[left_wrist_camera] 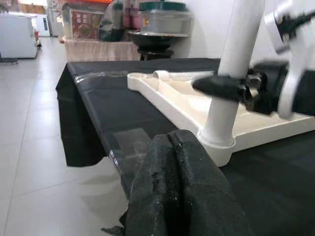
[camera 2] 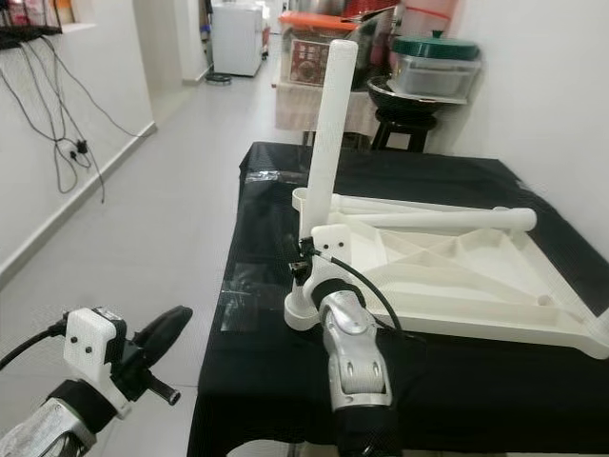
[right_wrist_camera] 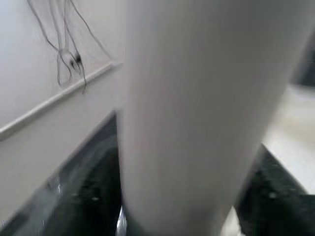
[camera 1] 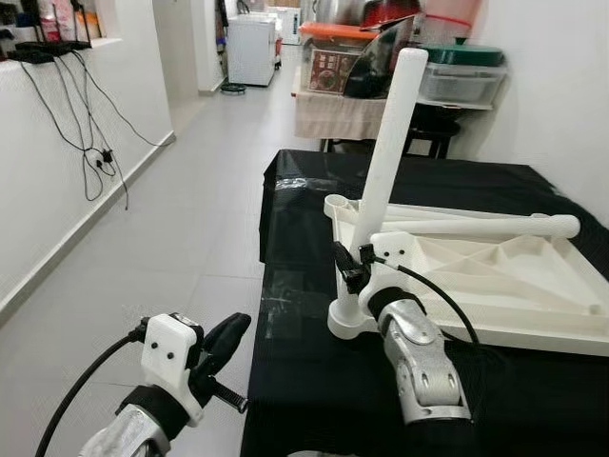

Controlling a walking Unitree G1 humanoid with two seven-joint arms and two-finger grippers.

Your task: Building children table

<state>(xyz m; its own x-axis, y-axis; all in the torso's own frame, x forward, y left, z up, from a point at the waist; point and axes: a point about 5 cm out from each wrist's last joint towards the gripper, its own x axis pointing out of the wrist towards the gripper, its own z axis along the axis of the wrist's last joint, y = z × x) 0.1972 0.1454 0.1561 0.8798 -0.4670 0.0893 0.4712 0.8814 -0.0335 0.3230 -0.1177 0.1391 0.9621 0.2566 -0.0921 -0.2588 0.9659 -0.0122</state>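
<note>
Right claw [camera 1: 350, 267] pinches the upright leg [camera 1: 388, 162]; left claw [camera 1: 226, 335] hangs pressed together.

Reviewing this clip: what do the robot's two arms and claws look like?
Both arms are silver metal with a black band at the wrist. Each carries a white plastic camera block fed by a black cable. The left claw has two long black textured fingers; the right claw has black fingers too.

1. The right arm reaches forward, its wrist bent up, and the right end effector [camera 1: 350, 267] has its black fingers clamped on a white post.
2. The left end effector [camera 1: 228, 335] hangs low to the left, its fingers pressed together.
</note>
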